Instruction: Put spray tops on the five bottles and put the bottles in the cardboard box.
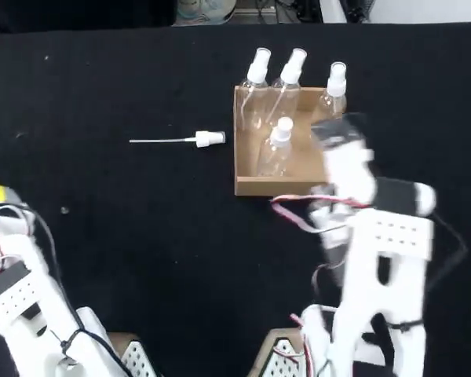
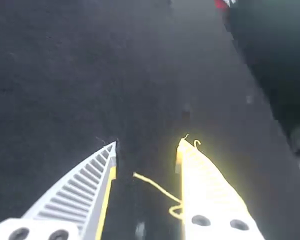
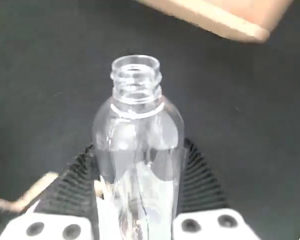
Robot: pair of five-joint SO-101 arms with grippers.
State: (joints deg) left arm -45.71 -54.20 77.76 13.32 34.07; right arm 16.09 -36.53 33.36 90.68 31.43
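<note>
Pinching the uncapped bottle [image 3: 136, 112], your right gripper [image 3: 140, 148] risks letting the smooth wall slip; your left gripper [image 2: 147, 149] stands spread, empty.

The table [image 1: 141, 243] is big and covered in black cloth. A brown cardboard box [image 1: 273, 186] sits flat on it with its open side up. The box is toward the far side of the table.

A white spray top [image 1: 209, 139] lies on its side on the cloth. It is near the box but does not touch it. It lies off the wall of the box that faces the left arm's half of the table. Its thin tube [image 1: 161, 140] lies flat and points straight away from the box.

A tiny pale speck [image 1: 64, 210] lies on the cloth on that same side, well apart from the box.
</note>
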